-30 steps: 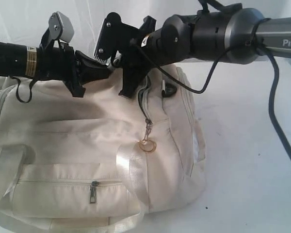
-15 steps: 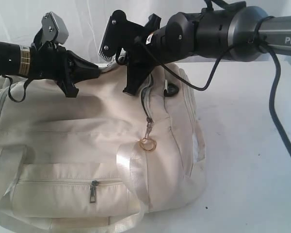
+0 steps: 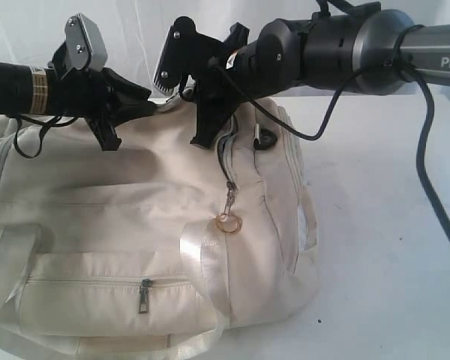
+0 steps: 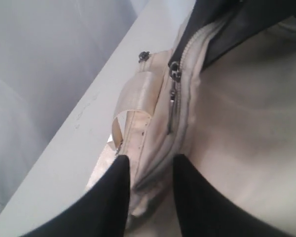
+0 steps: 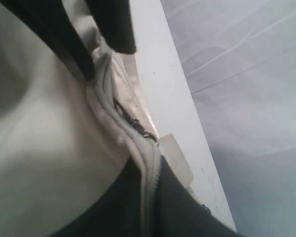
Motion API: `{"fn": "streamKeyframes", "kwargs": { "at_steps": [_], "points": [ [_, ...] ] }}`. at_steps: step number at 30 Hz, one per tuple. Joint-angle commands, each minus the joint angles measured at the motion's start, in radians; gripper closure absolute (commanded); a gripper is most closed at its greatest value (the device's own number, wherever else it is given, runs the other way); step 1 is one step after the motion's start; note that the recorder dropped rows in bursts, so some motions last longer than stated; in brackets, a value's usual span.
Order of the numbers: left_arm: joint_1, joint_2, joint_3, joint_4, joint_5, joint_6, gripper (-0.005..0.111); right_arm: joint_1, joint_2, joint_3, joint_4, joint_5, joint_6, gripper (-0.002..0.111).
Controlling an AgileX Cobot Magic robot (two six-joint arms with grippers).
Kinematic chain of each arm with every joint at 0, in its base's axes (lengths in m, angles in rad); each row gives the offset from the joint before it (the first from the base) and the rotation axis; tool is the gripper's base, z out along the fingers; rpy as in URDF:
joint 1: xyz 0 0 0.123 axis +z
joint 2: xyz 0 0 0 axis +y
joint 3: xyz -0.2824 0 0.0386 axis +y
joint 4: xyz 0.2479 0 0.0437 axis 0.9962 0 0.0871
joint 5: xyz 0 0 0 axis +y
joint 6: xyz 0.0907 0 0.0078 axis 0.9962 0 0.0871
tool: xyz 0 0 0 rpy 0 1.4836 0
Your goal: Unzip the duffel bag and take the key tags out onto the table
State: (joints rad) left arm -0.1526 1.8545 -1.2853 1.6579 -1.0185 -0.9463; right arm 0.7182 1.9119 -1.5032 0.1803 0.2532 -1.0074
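R claw (image 5: 150,170) pinching duffel bag (image 3: 135,225) beside zip (image 4: 176,74), prob. anchoring fabric; L claw (image 4: 150,160) spread astride seam, gripping nothing.

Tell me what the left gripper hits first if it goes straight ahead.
Probably the duffel bag: its zip seam lies between the fingers of the left gripper, the metal pull farther along.

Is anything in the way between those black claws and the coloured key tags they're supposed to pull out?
Yes: the cream-white fabric duffel bag itself. No tags show in any view. Its zip is only partly open, dark lining showing beyond the metal slider; the stretch nearest the left gripper looks closed.
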Motion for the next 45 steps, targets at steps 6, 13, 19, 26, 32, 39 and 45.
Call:
{"fn": "streamKeyframes", "kwargs": {
  "at_steps": [6,13,19,26,32,39,45],
  "points": [
    [-0.092,-0.014,0.006,-0.081,0.146,0.133,0.057,-0.009,-0.002,-0.011,0.006,0.012,0.002,0.108],
    [-0.134,-0.014,0.006,-0.076,0.22,0.135,0.057,-0.009,-0.002,-0.011,0.008,0.012,0.002,0.108],
    [-0.139,-0.014,0.006,-0.073,0.203,0.14,0.06,-0.009,-0.002,-0.011,0.008,0.012,0.002,0.108],
    [-0.157,-0.014,0.006,-0.082,0.196,0.162,0.072,-0.009,-0.002,-0.011,0.009,0.019,0.002,0.108],
    [-0.169,-0.014,0.006,-0.082,0.202,0.162,0.072,-0.009,-0.002,-0.011,0.013,0.034,0.014,0.108],
    [-0.169,-0.014,0.006,-0.087,0.201,0.162,0.072,-0.009,-0.002,-0.011,0.013,0.037,0.017,0.108],
    [-0.169,-0.014,0.006,-0.109,0.201,0.169,0.072,-0.009,-0.002,-0.011,0.013,0.037,0.017,0.108]
  ]
}}
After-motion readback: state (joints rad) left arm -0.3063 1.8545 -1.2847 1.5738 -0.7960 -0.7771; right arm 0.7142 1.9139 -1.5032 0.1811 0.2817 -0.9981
